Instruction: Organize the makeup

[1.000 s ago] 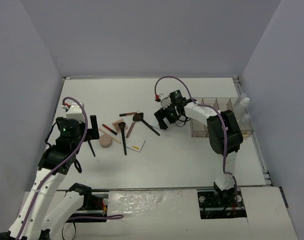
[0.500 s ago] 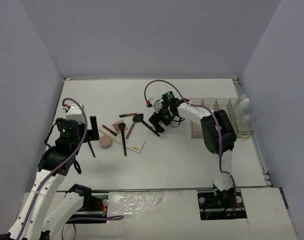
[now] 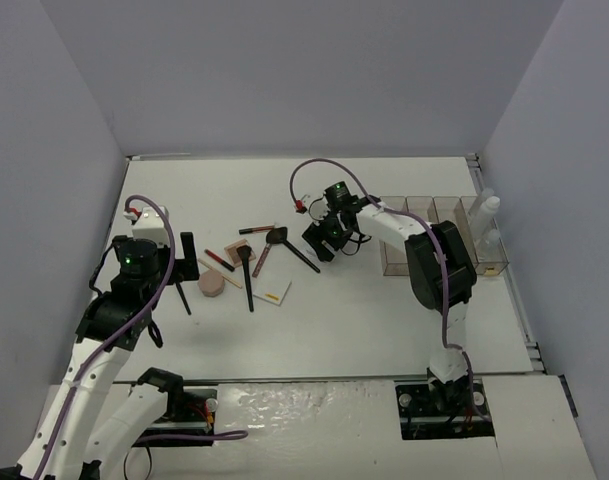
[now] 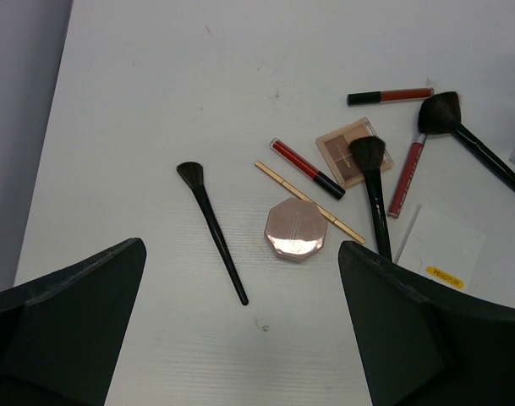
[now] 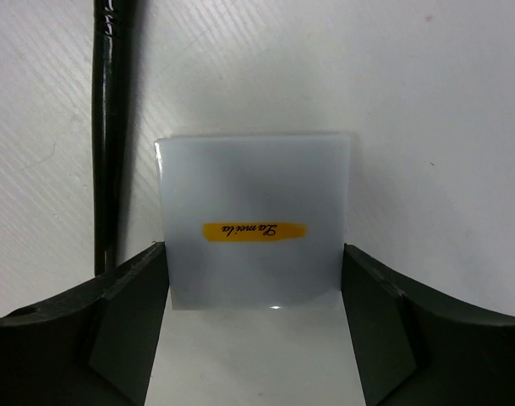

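White plastic card [image 5: 255, 222]: square, thin, pale grey in shade, with one yellow label strip carrying dark script across its middle and faint glare at the near edge. We find it between the right jaws, which are drawn in to its width with both inner faces against its side edges. We judge an edge pinch the only workable hold on something so thin and flat. Whether it sits clear of the counter [image 3: 384, 320] we cannot tell. A black brush handle [image 5: 113, 127] runs just beside the card's left edge, apart from it as far as we see.

From above, this grasp sits mid-counter, at the right fringe of the loose makeup and well apart from the clear organizer [image 3: 434, 235] at right. We judge the card bound for that organizer. White-capped bottles [image 3: 489, 215] stand at its right end.

Left jaws: spread wide, holding nothing, hanging over the pile's left side; we judge them waiting their turn. Below lie a small brush [image 4: 213, 233], a pink compact [image 4: 296, 230], a red pencil [image 4: 308, 167] and a second card [image 4: 443, 245].
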`<state>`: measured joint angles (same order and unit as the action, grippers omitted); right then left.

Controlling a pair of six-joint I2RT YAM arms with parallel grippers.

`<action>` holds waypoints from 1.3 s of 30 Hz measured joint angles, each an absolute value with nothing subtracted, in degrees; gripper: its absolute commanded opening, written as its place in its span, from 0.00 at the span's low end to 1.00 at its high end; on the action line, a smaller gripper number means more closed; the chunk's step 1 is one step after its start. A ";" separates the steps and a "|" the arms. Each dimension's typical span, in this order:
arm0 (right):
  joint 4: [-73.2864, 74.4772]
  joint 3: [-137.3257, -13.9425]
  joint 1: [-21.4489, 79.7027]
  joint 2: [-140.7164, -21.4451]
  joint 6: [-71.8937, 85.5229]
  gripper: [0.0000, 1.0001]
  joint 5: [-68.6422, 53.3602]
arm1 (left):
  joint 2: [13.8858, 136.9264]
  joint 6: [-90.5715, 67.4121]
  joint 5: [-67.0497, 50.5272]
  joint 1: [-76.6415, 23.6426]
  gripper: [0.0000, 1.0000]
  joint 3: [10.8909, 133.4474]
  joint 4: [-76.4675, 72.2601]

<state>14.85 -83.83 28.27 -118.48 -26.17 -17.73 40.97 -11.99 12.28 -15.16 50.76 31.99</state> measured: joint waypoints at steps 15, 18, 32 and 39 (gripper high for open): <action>15.58 -83.44 19.27 -97.29 -17.53 0.50 1.04 | 37.10 -11.99 12.03 -14.81 0.97 50.76 31.97; 15.19 -82.45 13.96 -95.59 -16.17 0.51 8.04 | 35.88 -11.99 11.99 -14.81 0.97 50.76 31.97; 9.68 -80.29 6.65 -104.23 -14.41 0.54 33.73 | 32.78 -11.83 12.32 -16.95 0.97 50.76 32.13; 3.36 -76.48 0.94 -105.88 -14.65 0.58 37.00 | 31.62 -11.30 12.57 -17.63 0.97 50.76 32.21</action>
